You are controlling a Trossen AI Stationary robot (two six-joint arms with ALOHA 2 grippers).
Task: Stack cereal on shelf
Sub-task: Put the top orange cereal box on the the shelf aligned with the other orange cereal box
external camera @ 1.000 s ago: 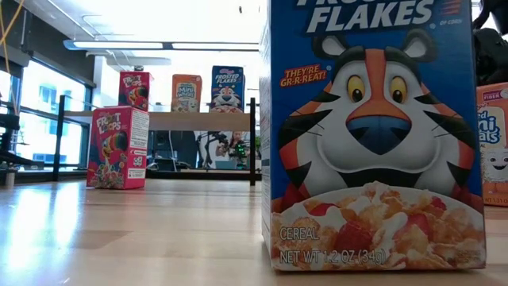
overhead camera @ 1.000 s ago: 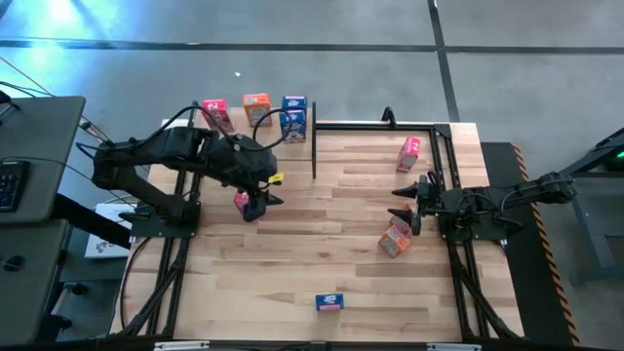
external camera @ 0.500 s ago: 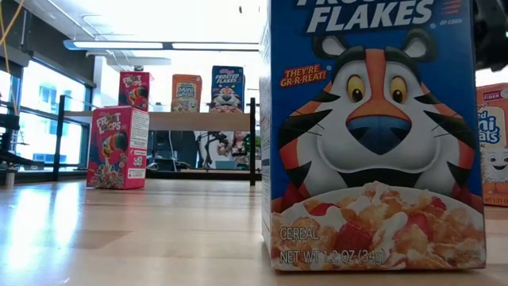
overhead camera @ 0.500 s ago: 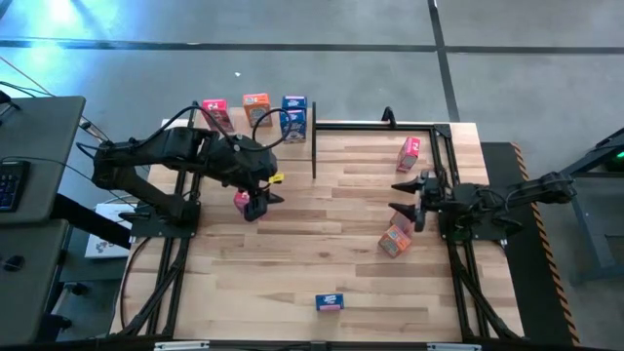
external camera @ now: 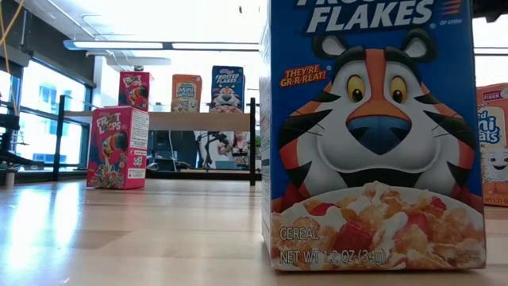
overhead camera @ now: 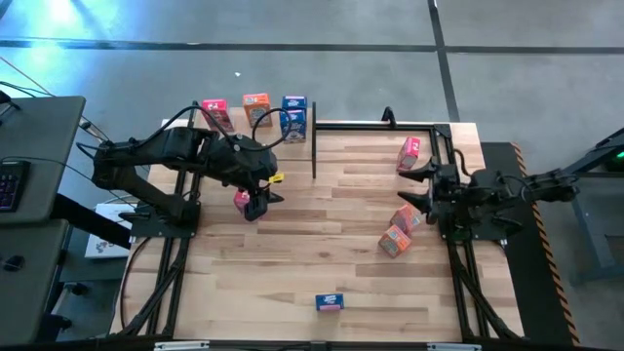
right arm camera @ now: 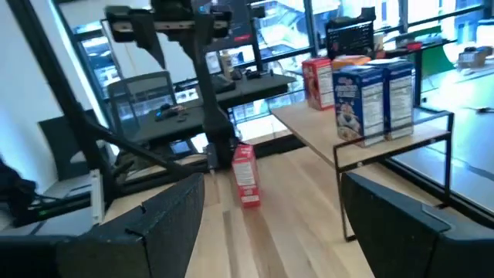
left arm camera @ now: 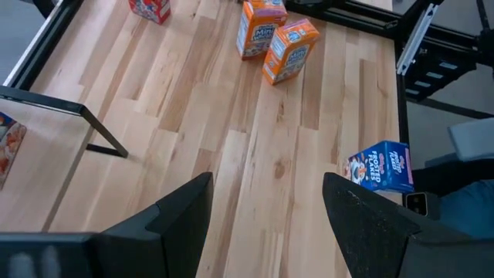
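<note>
On the shelf (overhead camera: pixel 261 125) at the far left stand a pink-red (overhead camera: pixel 214 112), an orange (overhead camera: pixel 255 105) and two blue cereal boxes (overhead camera: pixel 292 115). A pink-red box (overhead camera: pixel 241 200) stands on the table beside my left gripper (overhead camera: pixel 257 203), which is open above the planks (left arm camera: pixel 266 201). My right gripper (overhead camera: pixel 413 183) is open over the table's right part, between a pink-red box (overhead camera: pixel 409 151) and two orange boxes (overhead camera: pixel 405 219) (overhead camera: pixel 393 241). Another blue box (overhead camera: pixel 330 302) stands near the table's near edge and fills the low view (external camera: pixel 373 135).
A black shelf post (overhead camera: pixel 314 146) stands at the far middle, with a black frame bar (overhead camera: pixel 380 124) running along the far edge. Bare planks lie across the table's middle (overhead camera: pixel 322 234). A desk with a keyboard (overhead camera: pixel 10 180) stands off the left side.
My right gripper has moved toward the table's far edge, off the orange boxes, and risen out of the top right of the low view. It has stayed open.
</note>
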